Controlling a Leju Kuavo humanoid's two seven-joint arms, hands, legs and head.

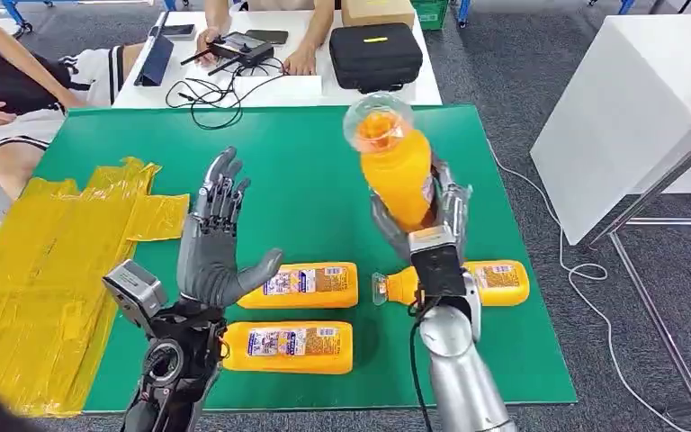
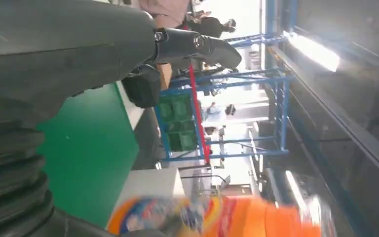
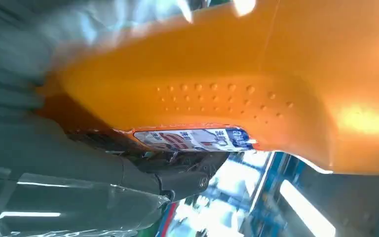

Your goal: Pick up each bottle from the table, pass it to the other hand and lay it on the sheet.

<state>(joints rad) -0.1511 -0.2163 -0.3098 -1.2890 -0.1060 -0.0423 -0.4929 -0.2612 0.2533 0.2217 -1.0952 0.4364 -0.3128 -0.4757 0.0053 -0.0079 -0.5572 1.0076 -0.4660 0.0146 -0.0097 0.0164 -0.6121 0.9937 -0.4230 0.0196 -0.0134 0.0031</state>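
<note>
While three orange bottles lie flat on the green table (image 1: 306, 153), a fourth orange bottle (image 1: 397, 166) is held raised above the table's middle by the right hand (image 1: 432, 220), its clear cap end turned toward the head camera and its label end down among the fingers. The right hand's fingers are wrapped around that bottle's lower part; in the right wrist view the orange body (image 3: 256, 74) is seen pressed close against the hand, with the edge of the label showing. The left hand (image 1: 214, 243) is raised beside it, palm toward the bottle, fingers spread upward and thumb out, with nothing in it and a gap kept between hand and bottle. Near the front edge of the table, one lying bottle (image 1: 299, 284) is placed just behind another (image 1: 288, 347), and the third lying bottle (image 1: 459, 283) is partly hidden behind the right wrist toward the right edge. A crumpled yellow sheet (image 1: 45, 270) is spread over the table's left edge. Beyond the far edge, a person's hands (image 1: 301, 61) rest on a white table.
</note>
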